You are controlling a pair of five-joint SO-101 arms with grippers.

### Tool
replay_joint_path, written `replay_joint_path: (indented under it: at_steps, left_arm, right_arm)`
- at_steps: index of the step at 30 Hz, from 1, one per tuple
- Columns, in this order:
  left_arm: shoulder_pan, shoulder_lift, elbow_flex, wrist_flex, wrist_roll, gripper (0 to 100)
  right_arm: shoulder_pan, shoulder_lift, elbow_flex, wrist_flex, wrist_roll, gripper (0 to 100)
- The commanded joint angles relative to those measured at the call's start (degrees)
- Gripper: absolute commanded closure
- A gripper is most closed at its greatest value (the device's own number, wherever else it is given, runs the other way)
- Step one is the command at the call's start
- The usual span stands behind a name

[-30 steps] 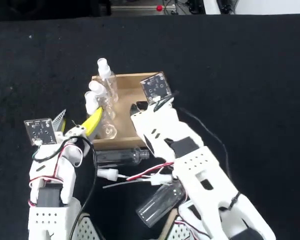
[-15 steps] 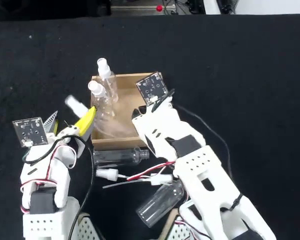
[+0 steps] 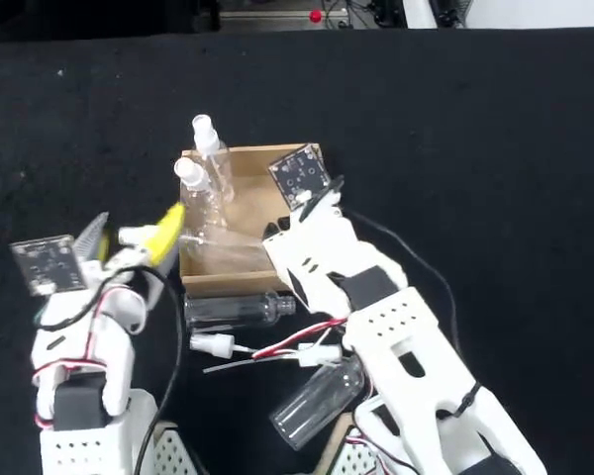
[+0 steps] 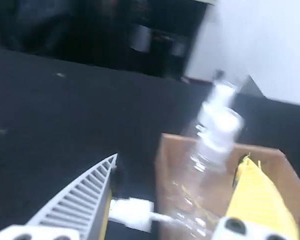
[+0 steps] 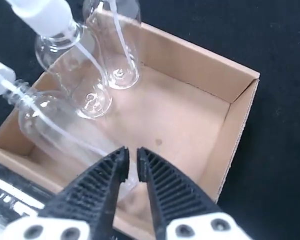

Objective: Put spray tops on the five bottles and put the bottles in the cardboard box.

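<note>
We are holding our left pincer (image 3: 136, 226) apart around the spray top (image 3: 132, 236) of a tilted bottle (image 3: 216, 249). It is leaning over the cardboard box (image 3: 277, 153) wall at 9 o'clock, probably so it can settle inside. Our right pincer (image 5: 130, 152), all but together on nothing, is hanging over the box. Two capped bottles (image 3: 218, 176) are standing at its 10 o'clock corner. Two bare bottles (image 3: 238, 309) are lying on the surface (image 3: 475, 148) at 6 o'clock, awaiting tops.

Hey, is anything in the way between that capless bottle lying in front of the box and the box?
Nothing lies between them on the table: the capless bottle lies alongside the cardboard box's near wall. Over the box itself, though, hangs the right gripper.
</note>
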Motion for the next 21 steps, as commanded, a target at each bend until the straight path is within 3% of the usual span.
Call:
replay_joint_path:
  at_steps: [1,5,13,17,21]
  left_arm:
    - [-9.01,-0.53,-3.56,0.26,0.09,66]
    - [-13.14,-0.35,-3.91,4.57,-0.7,66]
    - [-13.76,-0.26,1.45,9.41,-4.92,66]
    - [-19.12,-0.35,3.12,9.05,-4.4,66]
    - [-21.67,-0.35,4.88,8.97,0.62,66]
  right_arm:
    - [-1.14,-2.33,-6.11,4.4,0.53,88.3]
    - [-2.2,-2.33,-8.48,8.53,0.7,86.4]
    - [-10.55,4.18,-12.97,10.99,3.69,86.1]
    - [-12.48,11.38,-16.75,10.81,3.69,86.0]
    - [-14.77,15.69,-19.38,10.81,3.69,85.9]
